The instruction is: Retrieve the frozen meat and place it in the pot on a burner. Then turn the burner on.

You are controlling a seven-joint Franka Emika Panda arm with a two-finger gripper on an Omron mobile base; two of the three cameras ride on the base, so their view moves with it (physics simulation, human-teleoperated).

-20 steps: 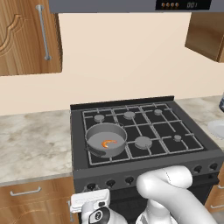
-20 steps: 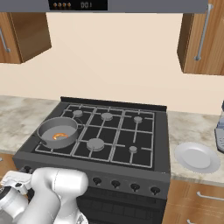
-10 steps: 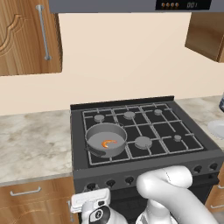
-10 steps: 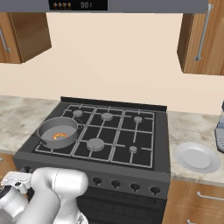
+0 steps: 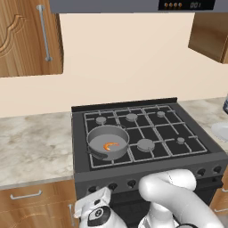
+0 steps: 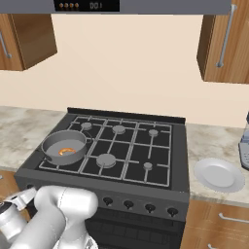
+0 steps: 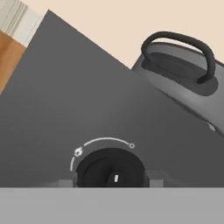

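One second of comparison shows the gripper at a changed angle; the pot (image 5: 99, 152) and the meat (image 5: 110, 145) stand as they did in both base views. The meat lies inside the pot, on the front left burner of the stove (image 5: 169, 133). The placing step reads as done, and only the burner remains.

The gripper (image 7: 111, 181) is low at the stove's front panel, on the leftmost knob (image 7: 109, 170). Its jaws are partly closed, one tip at each flank of the knob and apparently touching it. I judge this a grip. The knob's white mark points away from the flame symbol (image 7: 78, 152), so the turn looks not yet made.

Edges: the panel face lies directly ahead, and the pot's near handle (image 7: 183, 41) overhangs above it. The wooden cabinet front (image 5: 26, 196) sits just beside the hand on its left. Room for a wrist roll appears adequate; sideways room is tight. The plate (image 6: 219, 174) is well apart.
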